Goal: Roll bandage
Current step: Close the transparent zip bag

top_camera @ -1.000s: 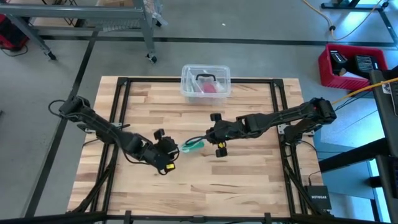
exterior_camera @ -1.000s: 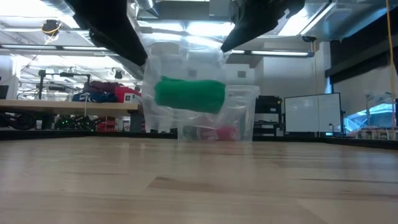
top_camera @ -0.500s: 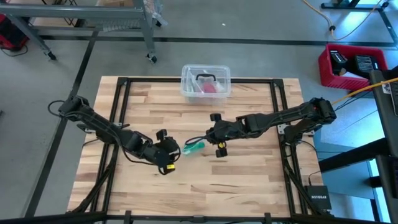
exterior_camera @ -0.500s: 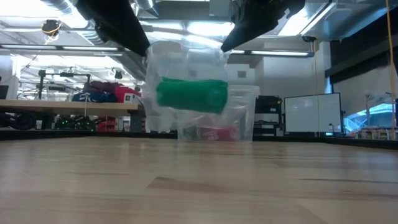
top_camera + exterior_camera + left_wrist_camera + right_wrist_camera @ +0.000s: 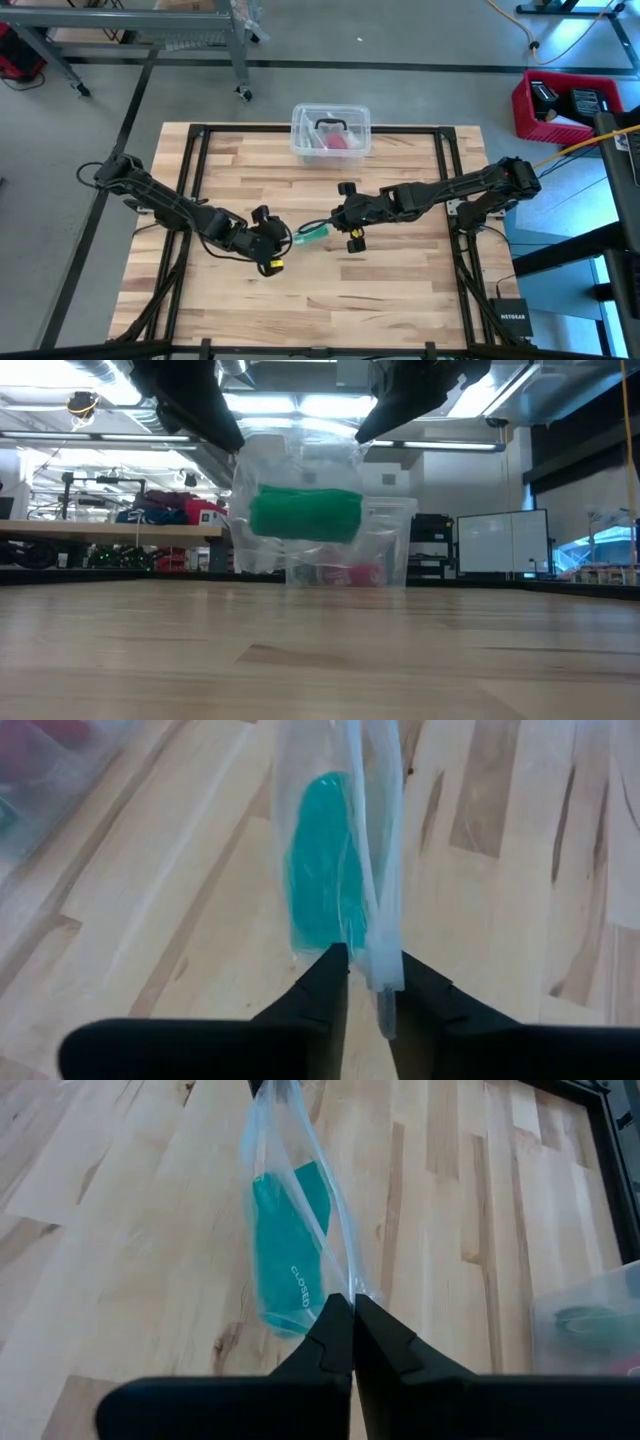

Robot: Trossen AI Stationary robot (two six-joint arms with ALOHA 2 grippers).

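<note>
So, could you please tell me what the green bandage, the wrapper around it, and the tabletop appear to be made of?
The bandage looks like soft matte teal fabric, though its weave cannot be made out through the wrapper. The wrapper seems thin clear plastic film: see-through, glossy, creased, with printed lettering. The tabletop looks like light butcher-block wood, showing joined planks, grain and a smooth, faintly satin finish.

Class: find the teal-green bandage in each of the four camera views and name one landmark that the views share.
High view: the bandage at table centre, between both arms.
Low view: it hangs mid-picture, above the tabletop.
Left wrist view: it sits inside a clear bag, ahead of the jaws.
Right wrist view: it sits in the bag, beyond the shut jaws.
Shared landmark: the clear tub.
</note>
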